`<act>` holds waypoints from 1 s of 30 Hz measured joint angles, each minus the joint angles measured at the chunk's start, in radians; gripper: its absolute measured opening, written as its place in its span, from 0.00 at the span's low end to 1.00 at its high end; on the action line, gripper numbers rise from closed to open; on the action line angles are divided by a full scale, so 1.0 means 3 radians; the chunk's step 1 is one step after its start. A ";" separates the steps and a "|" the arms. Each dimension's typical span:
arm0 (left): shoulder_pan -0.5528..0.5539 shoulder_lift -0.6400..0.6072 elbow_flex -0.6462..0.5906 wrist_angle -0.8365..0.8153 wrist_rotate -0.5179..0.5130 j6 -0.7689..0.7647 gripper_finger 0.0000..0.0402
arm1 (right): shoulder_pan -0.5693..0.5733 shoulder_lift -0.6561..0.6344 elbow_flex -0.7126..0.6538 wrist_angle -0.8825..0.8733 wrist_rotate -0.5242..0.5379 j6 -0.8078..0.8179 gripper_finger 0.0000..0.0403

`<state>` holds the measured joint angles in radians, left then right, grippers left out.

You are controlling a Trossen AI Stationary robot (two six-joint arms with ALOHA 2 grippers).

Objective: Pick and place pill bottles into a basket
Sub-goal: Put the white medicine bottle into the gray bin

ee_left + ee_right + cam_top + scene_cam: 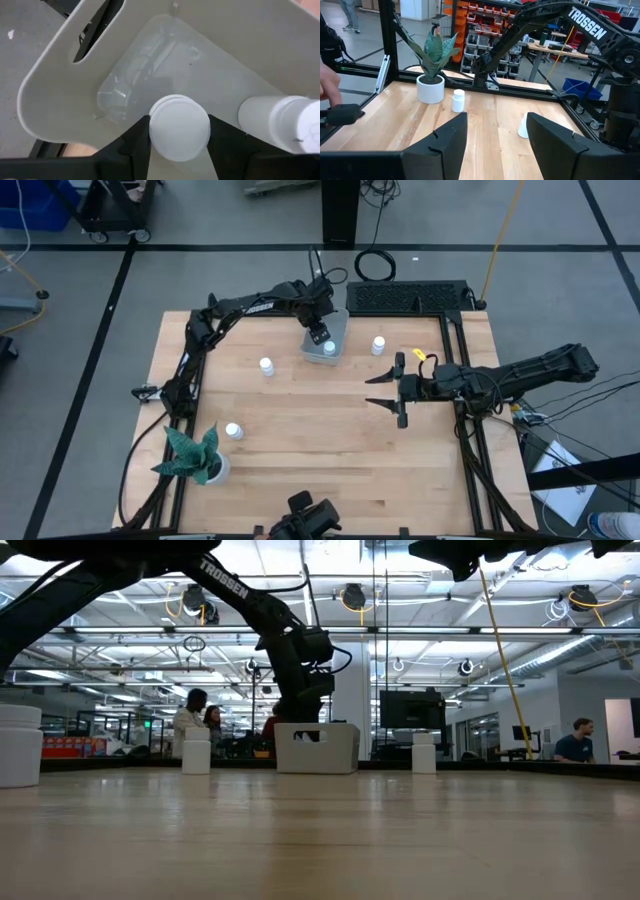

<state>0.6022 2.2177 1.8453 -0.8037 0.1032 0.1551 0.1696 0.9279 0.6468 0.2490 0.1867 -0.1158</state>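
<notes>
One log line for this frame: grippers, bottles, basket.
left gripper: over basket, shut on pill bottle | right gripper: open, empty, above table | another bottle in basket | three on table

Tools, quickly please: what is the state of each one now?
Left tool: closed on a pill bottle, over the basket.
Right tool: open, holding nothing.

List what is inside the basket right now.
Inside the basket: one pill bottle standing on its floor, and a second bottle between the left gripper's fingers. That bottle and the fingers cover part of the floor.
</notes>
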 joint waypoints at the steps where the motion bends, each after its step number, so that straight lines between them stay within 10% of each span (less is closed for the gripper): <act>1: 0.0000 0.0000 0.0007 -0.0013 0.0000 -0.0001 0.45 | 0.0000 0.0000 0.0000 0.0000 0.0000 0.0000 0.49; 16: -0.0033 -0.0064 0.0013 -0.0075 -0.0102 0.0042 0.78 | 0.0000 0.0000 0.0000 0.0001 0.0000 0.0000 0.49; 30: -0.0068 -0.1026 0.0014 -0.0920 -0.0092 0.0056 0.78 | 0.0000 0.0000 0.0000 0.0001 0.0000 0.0000 0.49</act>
<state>0.5817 1.9098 1.8496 -1.0797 0.0757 0.1718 0.1696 0.9279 0.6468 0.2494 0.1867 -0.1158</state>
